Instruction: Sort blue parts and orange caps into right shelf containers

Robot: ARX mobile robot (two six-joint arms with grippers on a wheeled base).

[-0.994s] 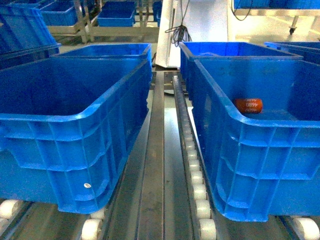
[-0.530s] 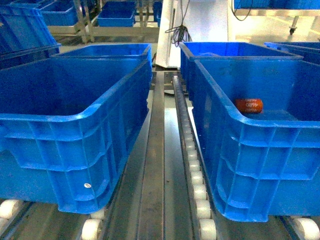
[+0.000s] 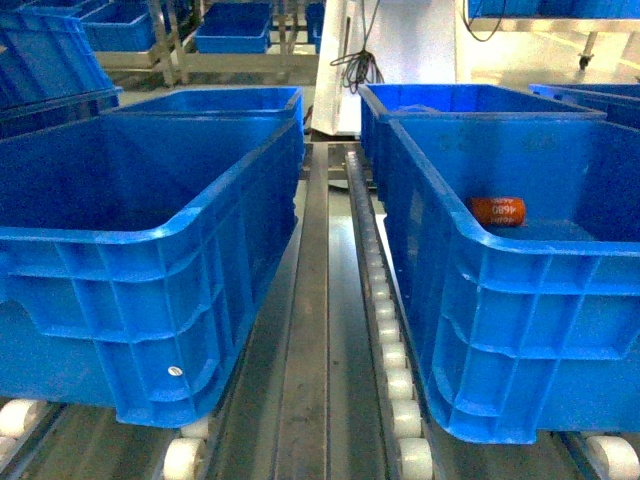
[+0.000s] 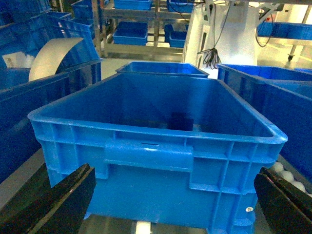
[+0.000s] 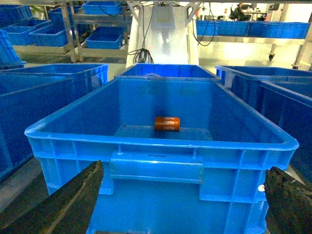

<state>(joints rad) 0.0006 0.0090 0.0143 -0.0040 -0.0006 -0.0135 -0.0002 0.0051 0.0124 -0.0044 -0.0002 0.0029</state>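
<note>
Orange cap [image 5: 167, 123], a small cylinder with pale digits, lies on its side on the floor of the deep blue plastic crate [image 5: 156, 166] on the right, long axis crosswise. The right gripper [image 5: 183, 204] faces it from outside the near wall, jaws spread wide and empty; the left gripper [image 4: 175, 204], also spread, fronts the neighbouring crate [image 4: 148, 158].
</note>
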